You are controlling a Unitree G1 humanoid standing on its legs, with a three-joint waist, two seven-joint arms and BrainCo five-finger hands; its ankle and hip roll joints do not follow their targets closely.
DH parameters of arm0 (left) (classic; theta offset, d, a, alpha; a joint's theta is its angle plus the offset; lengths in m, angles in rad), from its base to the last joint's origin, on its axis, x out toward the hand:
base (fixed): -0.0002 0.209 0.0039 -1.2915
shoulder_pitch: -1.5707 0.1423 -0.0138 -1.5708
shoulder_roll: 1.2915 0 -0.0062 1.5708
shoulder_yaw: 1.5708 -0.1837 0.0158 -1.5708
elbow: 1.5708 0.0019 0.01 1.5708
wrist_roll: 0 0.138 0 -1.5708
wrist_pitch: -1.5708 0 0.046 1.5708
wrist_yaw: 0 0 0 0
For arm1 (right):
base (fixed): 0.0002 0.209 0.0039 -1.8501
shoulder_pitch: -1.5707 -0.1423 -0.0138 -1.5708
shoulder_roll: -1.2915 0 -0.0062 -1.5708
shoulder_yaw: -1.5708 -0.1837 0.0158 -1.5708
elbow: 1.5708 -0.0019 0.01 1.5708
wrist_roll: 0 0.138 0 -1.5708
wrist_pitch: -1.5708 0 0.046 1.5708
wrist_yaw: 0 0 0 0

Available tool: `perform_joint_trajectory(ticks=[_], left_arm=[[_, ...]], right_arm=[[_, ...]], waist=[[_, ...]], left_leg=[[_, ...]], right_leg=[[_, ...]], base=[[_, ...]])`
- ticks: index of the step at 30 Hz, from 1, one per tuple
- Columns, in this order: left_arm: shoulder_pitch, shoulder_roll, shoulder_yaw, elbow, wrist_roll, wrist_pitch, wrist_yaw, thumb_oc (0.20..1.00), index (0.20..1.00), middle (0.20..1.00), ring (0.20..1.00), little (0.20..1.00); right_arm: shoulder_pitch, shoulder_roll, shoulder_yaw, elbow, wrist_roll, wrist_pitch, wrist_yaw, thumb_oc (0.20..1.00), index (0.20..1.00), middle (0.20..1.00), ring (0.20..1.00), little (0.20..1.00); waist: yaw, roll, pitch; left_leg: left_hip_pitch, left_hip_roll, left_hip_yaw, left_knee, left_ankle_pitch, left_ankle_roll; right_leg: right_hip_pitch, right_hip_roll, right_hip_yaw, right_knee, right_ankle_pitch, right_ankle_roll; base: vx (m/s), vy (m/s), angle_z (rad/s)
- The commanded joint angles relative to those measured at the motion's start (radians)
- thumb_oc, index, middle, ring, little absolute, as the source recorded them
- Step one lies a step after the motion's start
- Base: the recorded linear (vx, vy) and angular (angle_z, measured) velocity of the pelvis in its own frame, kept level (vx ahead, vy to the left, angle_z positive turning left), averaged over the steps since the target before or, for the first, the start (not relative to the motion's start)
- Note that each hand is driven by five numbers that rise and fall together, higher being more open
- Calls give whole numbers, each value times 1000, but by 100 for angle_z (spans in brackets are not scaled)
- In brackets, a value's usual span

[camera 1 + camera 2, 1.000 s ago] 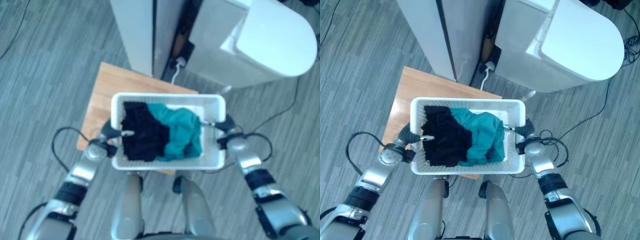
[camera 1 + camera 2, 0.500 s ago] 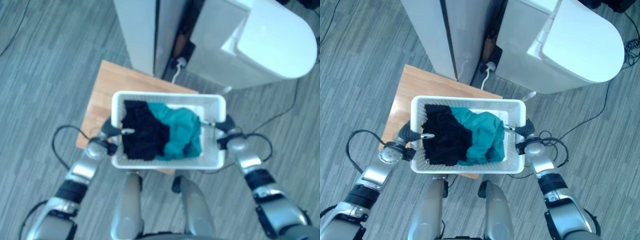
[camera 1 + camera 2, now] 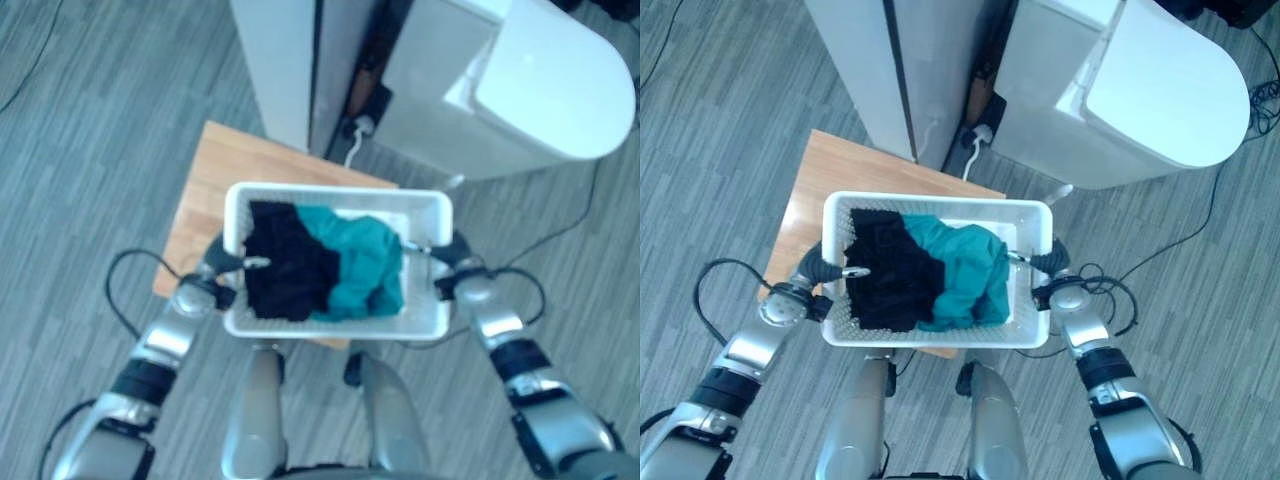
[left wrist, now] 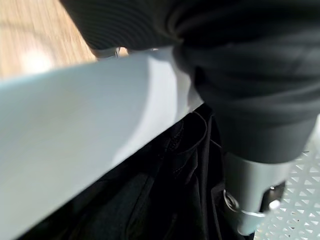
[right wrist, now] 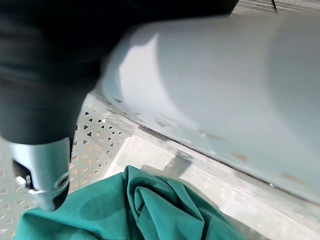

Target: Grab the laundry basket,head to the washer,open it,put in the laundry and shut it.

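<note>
White washer (image 3: 1140,90) stood ahead, lid down, beside a tall grey cabinet (image 3: 890,70). White laundry basket (image 3: 936,335) sat over a small wooden surface (image 3: 810,190), holding a black garment (image 3: 885,275) and a teal garment (image 3: 965,270). Left hand (image 3: 812,275) curled round the basket's left rim; right hand (image 3: 1055,270) curled round its right rim.

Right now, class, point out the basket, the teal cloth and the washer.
basket (image 3: 940,339): right eye view, near rim.
teal cloth (image 3: 965,265): right eye view, middle of the bunched folds.
washer (image 3: 1160,85): right eye view, middle of its white lid.
</note>
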Motion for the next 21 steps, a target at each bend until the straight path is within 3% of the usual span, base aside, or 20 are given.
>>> perform_joint_trajectory(ticks=[1,2,15,20,21], left_arm=[[-14,-35,-59,40,1,-3,-21,1000,1000,1000,1000,1000],[-14,-35,-59,39,1,-3,-21,1000,1000,1000,1000,1000],[-26,-42,-72,57,0,-12,-16,1000,1000,1000,1000,1000],[-32,-47,-80,65,-4,-16,-14,1000,1000,1000,1000,1000],[-31,-48,-83,66,-7,-17,-13,1000,1000,1000,1000,1000]], right_arm=[[52,102,145,103,25,56,63,1000,1000,1000,1000,1000],[52,103,146,102,25,56,64,1000,1000,1000,1000,1000],[55,104,156,83,34,49,64,1000,1000,1000,1000,1000],[54,109,163,78,36,47,62,1000,1000,1000,1000,1000],[55,110,164,75,37,45,61,1000,1000,1000,1000,1000]], waist=[[41,60,24],[41,58,31],[38,57,26],[37,59,21],[36,57,28]], left_leg=[[15,14,30,-117,49,16],[3,9,37,-113,72,21],[-2,7,37,-114,76,23],[10,13,31,-115,49,17],[-2,8,39,-110,73,22]], right_leg=[[50,-64,15,112,-155,91],[41,-70,7,113,-135,83],[36,-72,9,114,-135,85],[43,-64,19,116,-157,91],[34,-71,10,117,-137,84]], base=[[-80,13,-1],[-81,15,2],[-6,2,0],[36,-7,0],[0,0,0]])
